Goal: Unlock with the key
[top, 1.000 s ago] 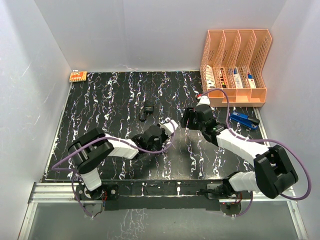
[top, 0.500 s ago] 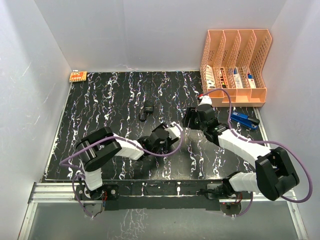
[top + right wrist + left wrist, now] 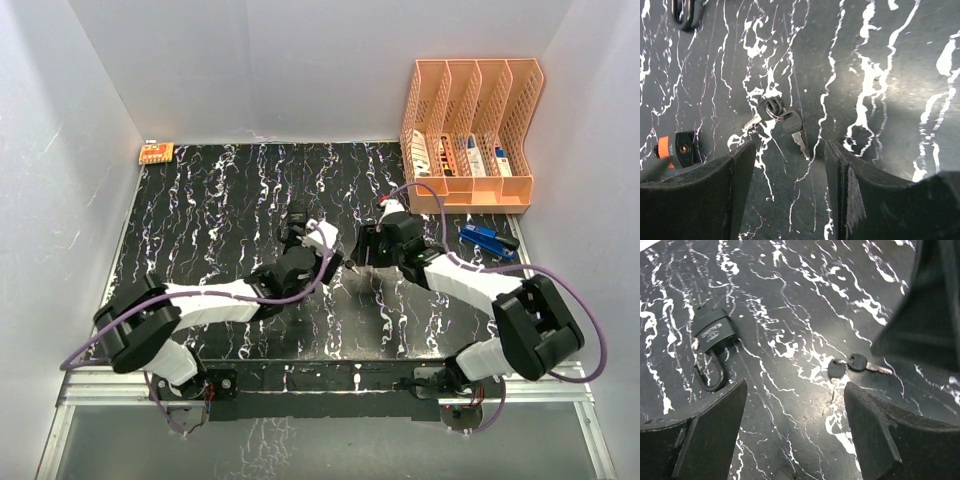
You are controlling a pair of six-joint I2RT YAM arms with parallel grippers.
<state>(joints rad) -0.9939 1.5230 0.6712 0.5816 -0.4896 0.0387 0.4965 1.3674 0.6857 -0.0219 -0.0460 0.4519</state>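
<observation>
Black marbled table (image 3: 220, 210) carries a padlock (image 3: 714, 332) and keys (image 3: 855, 365) near its middle, an orange rack (image 3: 470, 130) at the far right corner

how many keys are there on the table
2, on the table right of the padlock, joined by one ring: the nearer key and the farther key just past it. None seem hidden.

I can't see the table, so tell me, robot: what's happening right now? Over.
Left gripper and right gripper: jaws open, empty. Keys flat on table, just ahead of right jaws. Padlock lies apart, untouched. Nothing blocking keys.
</observation>
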